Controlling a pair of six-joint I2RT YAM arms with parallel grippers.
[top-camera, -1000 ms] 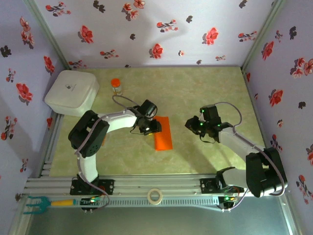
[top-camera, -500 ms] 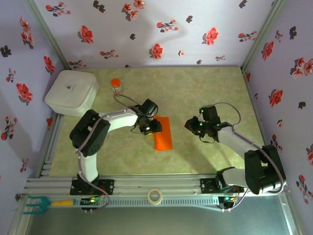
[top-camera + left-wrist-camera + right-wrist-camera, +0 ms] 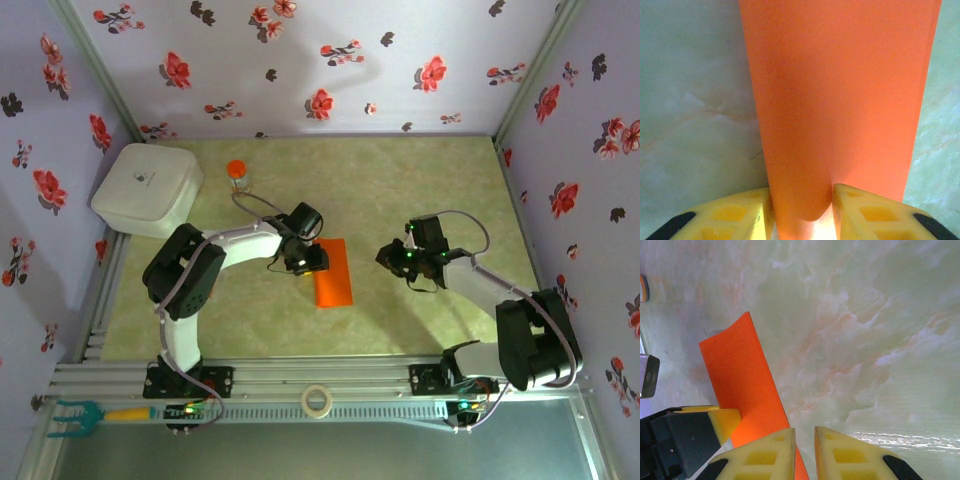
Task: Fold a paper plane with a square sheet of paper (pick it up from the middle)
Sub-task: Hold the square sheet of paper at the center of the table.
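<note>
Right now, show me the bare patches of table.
Bare: the table between the bottle and the right wall, and the near strip below the orange paper. Crowded: the middle, where the left gripper pinches the paper.

No legible text, numbers or brand names, small dark emblem on lid of white container (image 3: 146, 188), too small to read, orange paper (image 3: 835, 100) plain and unmarked

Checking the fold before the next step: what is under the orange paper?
The orange paper lies on the green marbled table, folded into a strip. The left claw pinches its near edge. Whatever lies beneath the strip itself is covered.
</note>
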